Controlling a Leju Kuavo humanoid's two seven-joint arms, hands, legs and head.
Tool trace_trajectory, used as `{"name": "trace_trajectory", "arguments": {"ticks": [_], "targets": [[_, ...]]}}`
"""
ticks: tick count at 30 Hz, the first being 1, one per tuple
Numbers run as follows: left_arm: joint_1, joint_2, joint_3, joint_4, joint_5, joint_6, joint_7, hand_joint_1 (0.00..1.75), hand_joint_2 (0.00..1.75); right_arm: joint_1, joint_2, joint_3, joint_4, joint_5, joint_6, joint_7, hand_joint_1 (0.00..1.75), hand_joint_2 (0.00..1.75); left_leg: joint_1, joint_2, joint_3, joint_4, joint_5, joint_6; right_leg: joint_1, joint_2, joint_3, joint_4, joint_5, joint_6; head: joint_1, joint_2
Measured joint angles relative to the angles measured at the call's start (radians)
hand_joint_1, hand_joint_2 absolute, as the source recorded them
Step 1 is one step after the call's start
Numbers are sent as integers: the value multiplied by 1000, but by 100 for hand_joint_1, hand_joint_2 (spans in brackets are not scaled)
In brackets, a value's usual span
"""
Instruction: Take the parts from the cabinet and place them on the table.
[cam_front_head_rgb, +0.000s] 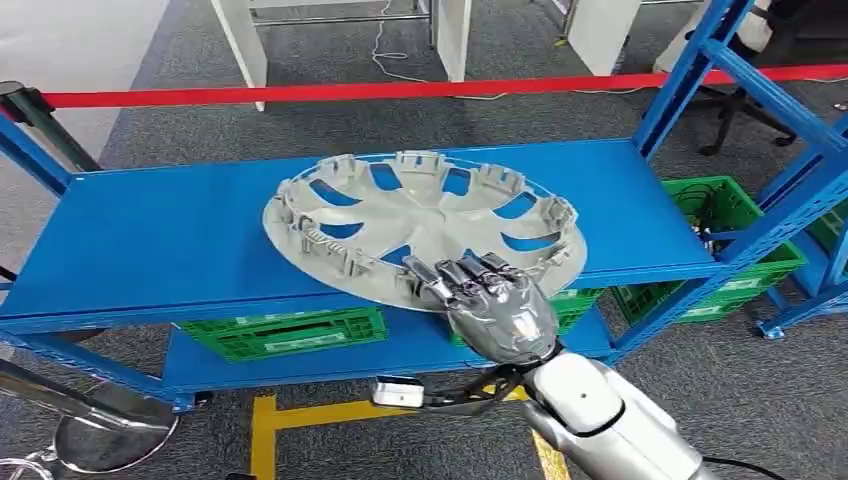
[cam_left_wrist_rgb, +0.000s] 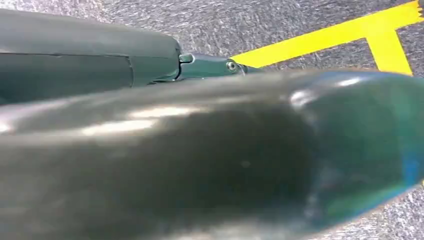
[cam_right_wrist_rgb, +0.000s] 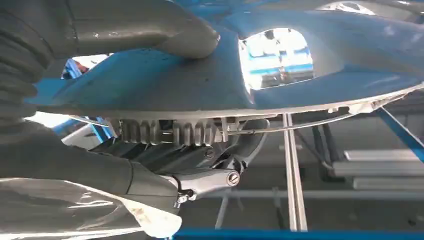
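At the far left we see a dark post (cam_front_head_rgb: 30, 108) anchoring a red barrier tape (cam_front_head_rgb: 400, 90) that runs across the grey carpeted floor (cam_front_head_rgb: 150, 140) behind the cabinet. The cabinet (cam_front_head_rgb: 150, 240) is a blue metal rack with a smooth, flat top shelf and slanted blue uprights on its right side. Under the top shelf's front edge, a green slatted plastic crate (cam_front_head_rgb: 290, 333) sits on the lower shelf. Our left hand (cam_left_wrist_rgb: 210, 160) appears as a blurred, glossy dark mass over carpet and yellow floor tape (cam_left_wrist_rgb: 380, 35), and we cannot tell whether it is parted or curled. The part, a round silver-grey plastic hubcap (cam_front_head_rgb: 420, 225), lies inner face up toward the front edge of the top shelf, right of its middle, with curved spoke openings and ribbed clips around its rim. Our right hand (cam_front_head_rgb: 480, 290) grasps its near rim, dark fingers (cam_front_head_rgb: 470, 270) lying over the top; in the right wrist view the thick grey thumb (cam_right_wrist_rgb: 165, 35) presses the opposite face. Further right, another green crate (cam_front_head_rgb: 740, 240) sits beyond the uprights.
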Motion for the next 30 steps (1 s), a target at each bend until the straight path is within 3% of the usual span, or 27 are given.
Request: {"name": "trace_trajectory", "arguments": {"ticks": [8, 21, 30], "targets": [[-8, -14, 21, 27, -12, -14, -4, 0, 0, 7, 0, 7, -94, -3, 0, -22, 175, 175, 0, 0, 0, 0, 0, 0, 0, 0, 0, 0, 0, 0, 0, 0], [-11, -19, 23, 42, -15, -14, -6, 0, 0, 10, -3, 15, -120, -5, 0, -27, 175, 175, 0, 0, 0, 0, 0, 0, 0, 0, 0, 0, 0, 0, 0, 0], [-20, -27, 31, 60, -58, -18, -27, 0, 0, 22, -3, 13, -184, -45, 0, -143, 175, 175, 0, 0, 0, 0, 0, 0, 0, 0, 0, 0, 0, 0, 0, 0]]}}
